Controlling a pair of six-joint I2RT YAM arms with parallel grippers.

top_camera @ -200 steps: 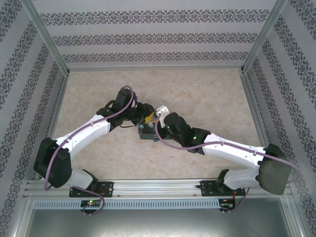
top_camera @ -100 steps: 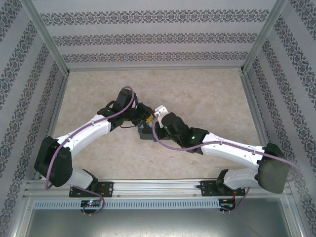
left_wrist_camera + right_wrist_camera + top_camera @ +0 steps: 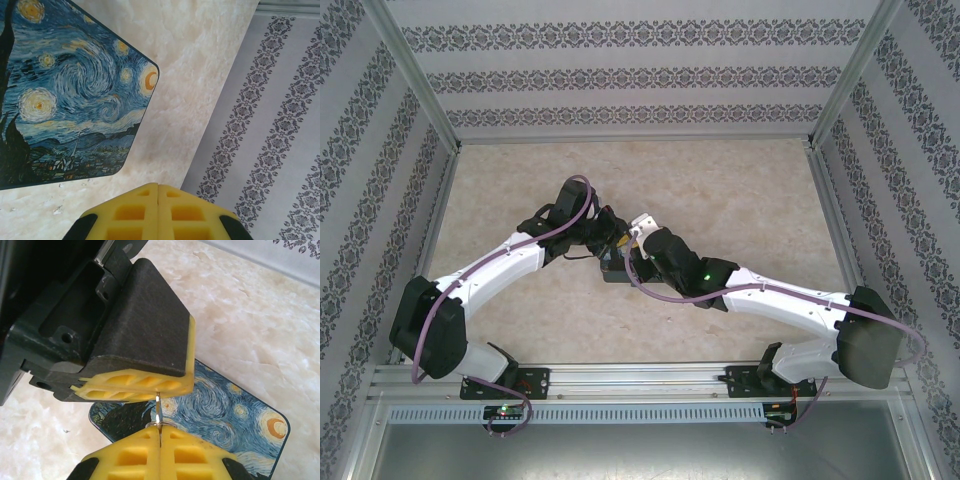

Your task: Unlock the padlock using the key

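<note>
- Pale marbled table [image 3: 740, 200] lay under both arms, closed in by walls [image 3: 620, 80] papered in grey floral stripes.
- The right gripper [image 3: 159, 454] had its yellow ribbed pads pressed together on the key [image 3: 158, 412], a thin grey metal sliver with a small wire ring [image 3: 162, 426] at the pinch.
- The key's long axis ran straight out from the right fingertips toward the left gripper [image 3: 135, 386]. Its far end met the seam of that gripper's pads, so the two grippers stood tip to tip with only the key between them.
- The left gripper's pads were fully together too. Whether they clamped the key's end or anything else could not be told.
- Both grippers hung above the painted box [image 3: 65, 100], a flat dark box with rounded corners and a glossy blue-and-yellow swirled lid. It lay to the left of the left fingertips in that wrist's view.
- Judged from this, the coming move would turn on keeping the sliver in line with the left pads' seam, as so thin a piece could easily twist in soft pads.
</note>
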